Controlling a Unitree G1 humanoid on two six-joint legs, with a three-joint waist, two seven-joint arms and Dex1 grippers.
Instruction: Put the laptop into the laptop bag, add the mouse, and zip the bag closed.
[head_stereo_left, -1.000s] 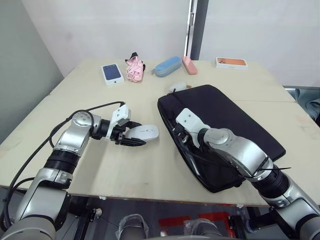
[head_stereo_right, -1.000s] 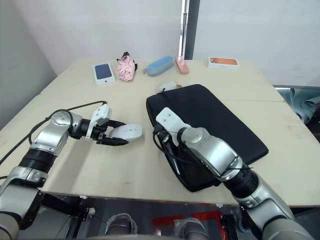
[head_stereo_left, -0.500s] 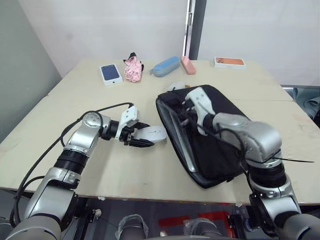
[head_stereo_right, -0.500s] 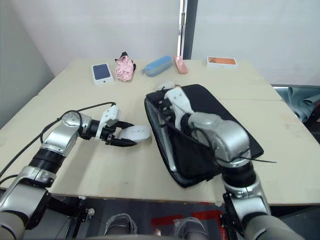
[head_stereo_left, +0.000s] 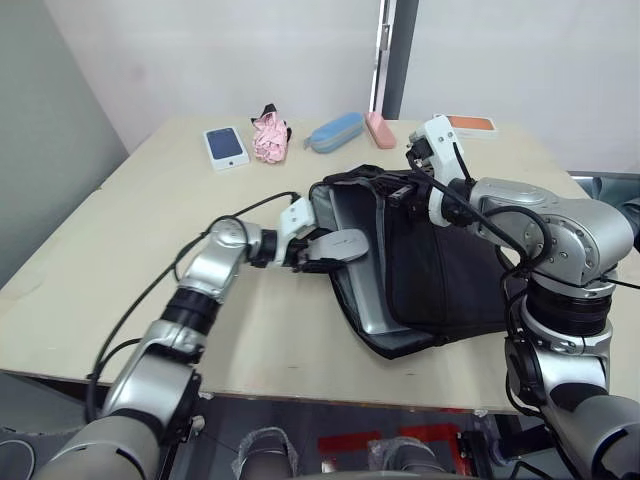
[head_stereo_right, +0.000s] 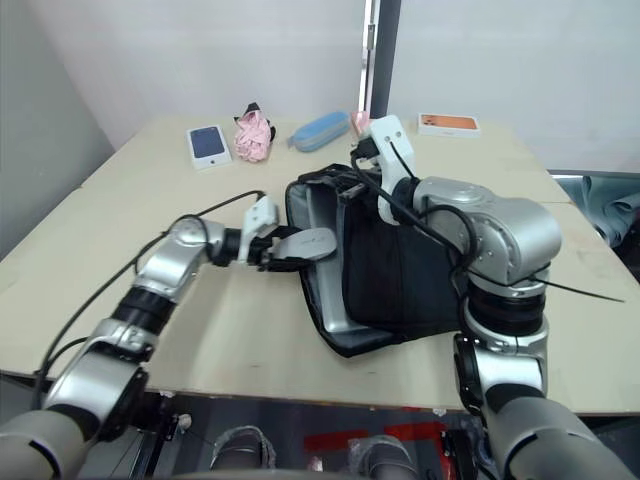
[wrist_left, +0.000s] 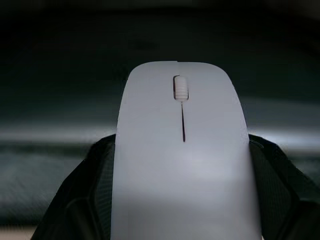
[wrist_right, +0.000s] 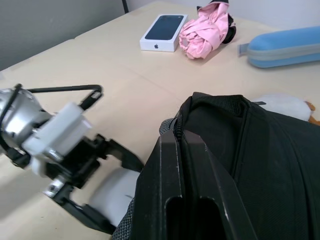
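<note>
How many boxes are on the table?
2. A white box with a dark blue top sits at the table's far left, beside the pink bundle. A white box with an orange top sits at the far right. The bag may hide others.

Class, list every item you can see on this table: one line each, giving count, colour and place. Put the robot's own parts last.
Black fabric laptop bag: 1, black, middle of the table, top edge lifted open.
Silver-grey laptop: 1, silver-grey, inside the open bag.
Flat white oval mouse: 1, white, at the bag's opening, held.
White phone box with dark blue top: 1, far left of the table.
Crumpled pink fabric item: 1, pink, beside that box.
Long blue case: 1, blue, far centre.
Small pink case: 1, pink, right of the blue case.
White box with orange top: 1, far right.
Beige table: 1.
Left gripper: 1, black, gripping the mouse.
Right gripper: 1, black, gripping the bag's upper edge.
</note>
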